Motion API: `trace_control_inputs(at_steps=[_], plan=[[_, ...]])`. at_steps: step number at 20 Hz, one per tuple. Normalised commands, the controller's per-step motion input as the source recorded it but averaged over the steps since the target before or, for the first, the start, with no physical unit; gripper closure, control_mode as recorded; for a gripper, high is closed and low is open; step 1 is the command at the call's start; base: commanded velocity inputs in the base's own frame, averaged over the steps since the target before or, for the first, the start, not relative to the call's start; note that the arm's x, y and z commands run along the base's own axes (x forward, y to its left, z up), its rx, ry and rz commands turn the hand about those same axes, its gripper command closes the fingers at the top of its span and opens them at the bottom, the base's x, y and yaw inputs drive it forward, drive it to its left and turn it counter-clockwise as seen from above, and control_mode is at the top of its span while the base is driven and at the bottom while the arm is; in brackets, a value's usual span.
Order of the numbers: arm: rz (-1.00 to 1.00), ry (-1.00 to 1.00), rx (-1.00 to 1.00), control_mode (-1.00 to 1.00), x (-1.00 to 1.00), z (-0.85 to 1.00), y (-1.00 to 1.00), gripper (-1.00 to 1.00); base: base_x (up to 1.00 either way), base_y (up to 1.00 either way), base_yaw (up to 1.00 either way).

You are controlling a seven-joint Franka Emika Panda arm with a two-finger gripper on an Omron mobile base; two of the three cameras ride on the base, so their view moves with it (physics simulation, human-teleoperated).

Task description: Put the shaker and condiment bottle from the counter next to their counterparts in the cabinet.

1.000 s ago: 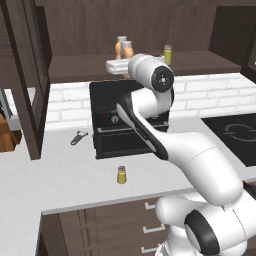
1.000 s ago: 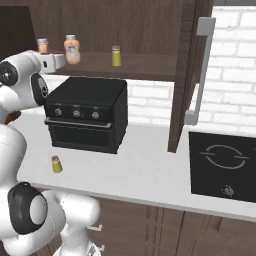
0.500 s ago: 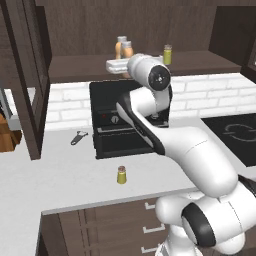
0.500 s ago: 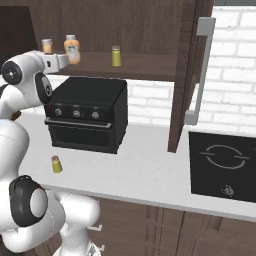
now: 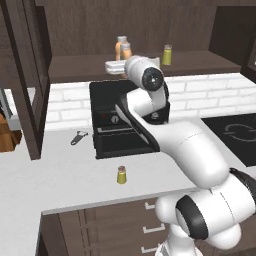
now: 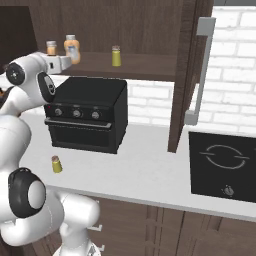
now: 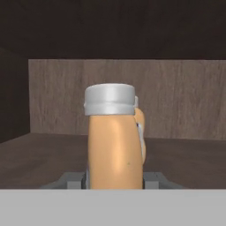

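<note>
Orange-tan condiment bottle [image 7: 115,141] sits clamped between the closed fingers of the gripper [image 7: 114,180], up at the cabinet [image 6: 150,30] shelf beside its twin [image 6: 72,48]; the shaker [image 5: 121,175] waits on the counter [image 5: 50,185], half remaining.

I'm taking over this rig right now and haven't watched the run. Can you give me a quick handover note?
Gripper: shut on the condiment bottle, held at the cabinet shelf on its left part.
Twin bottle: on the shelf, close beside the held one.
Twin shaker: on the shelf, further right.
Shaker: on the counter, in front of the black toaster oven.
Done: bottle brought up to its counterpart; I cannot tell whether its base rests on the shelf.
Left: release the bottle, then fetch the counter shaker and set it beside its twin.
</note>
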Motion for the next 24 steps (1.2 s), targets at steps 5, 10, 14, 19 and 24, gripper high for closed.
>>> trace_control_inputs(at_steps=[5, 10, 14, 19, 24], plan=[[-0.01, -0.01, 0.00, -1.00, 0.30, -0.10, 0.00, 1.00, 0.00, 0.00, 0.00], [0.00, -0.01, 0.00, -1.00, 0.34, -0.14, 0.00, 1.00, 0.00, 0.00, 0.00], [0.00, -0.01, 0.00, -1.00, 0.38, -0.16, 0.01, 1.00, 0.00, 0.00, 0.00], [0.00, 0.00, 0.00, -1.00, 0.34, -0.10, 0.03, 1.00, 0.00, 0.00, 0.00], [0.00, -0.01, 0.00, -1.00, 0.30, -0.17, 0.01, 1.00, 0.00, 0.00, 0.00]])
